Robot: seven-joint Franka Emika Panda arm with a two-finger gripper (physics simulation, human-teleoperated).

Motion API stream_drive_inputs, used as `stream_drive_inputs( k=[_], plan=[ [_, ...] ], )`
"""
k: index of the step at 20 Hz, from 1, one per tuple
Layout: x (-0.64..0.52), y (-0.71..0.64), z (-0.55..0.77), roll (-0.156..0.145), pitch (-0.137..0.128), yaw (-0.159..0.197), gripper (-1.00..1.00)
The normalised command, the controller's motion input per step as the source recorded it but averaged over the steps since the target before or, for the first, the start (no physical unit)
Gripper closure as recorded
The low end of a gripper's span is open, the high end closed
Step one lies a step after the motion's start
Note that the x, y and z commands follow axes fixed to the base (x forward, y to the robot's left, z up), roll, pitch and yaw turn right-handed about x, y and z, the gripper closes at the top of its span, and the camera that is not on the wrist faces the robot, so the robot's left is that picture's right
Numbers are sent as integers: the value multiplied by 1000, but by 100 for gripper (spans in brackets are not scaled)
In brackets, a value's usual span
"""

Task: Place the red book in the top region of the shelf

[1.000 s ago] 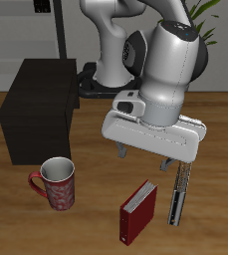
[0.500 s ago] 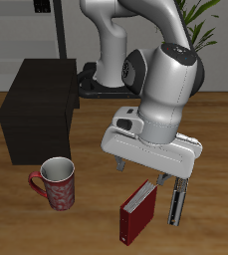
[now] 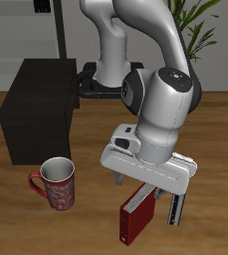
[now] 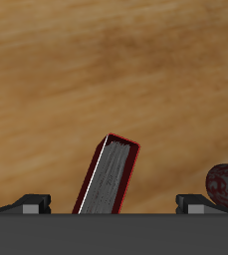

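- A large, dark brown-black boxy wooden shelf (image 3: pixel 38 110) with a flat top is seen at the left of the exterior frame, resting on the wooden desk (image 3: pixel 86 214).
- A dark-red patterned ceramic mug (image 3: pixel 55 183) is seen at the lower left, in front of the shelf and apart from it; in the wrist view only a rounded part of it (image 4: pixel 225 183) is shown.
- A thick dark-red hardcover book (image 3: pixel 136 218) with a white page edge is found at the lower centre of the exterior frame, standing upright on the desk near its front edge, well apart from the shelf.
- In the wrist view the red book (image 4: pixel 108 176) is seen from above, its grey-white pages framed by the red cover.
- The white two-finger tool (image 3: pixel 145 191) is held directly over the book; its fingers are spread wide, one on each side of the book, and nothing is gripped.
- A thin black book (image 3: pixel 178 206) is seen just right of the red one, largely hidden behind the tool.
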Motion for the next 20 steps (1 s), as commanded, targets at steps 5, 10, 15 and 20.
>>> stream_drive_inputs(
  k=[5, 10, 15, 20],
  plan=[
    [-6, 2, -258, 8, 33, -7, -100],
    [17, -103, -292, -7, 49, -10, -100],
    [7, -101, -231, -11, 40, -3, 100],
    [-40, 0, -80, 7, 11, -2, 100]
  ],
)
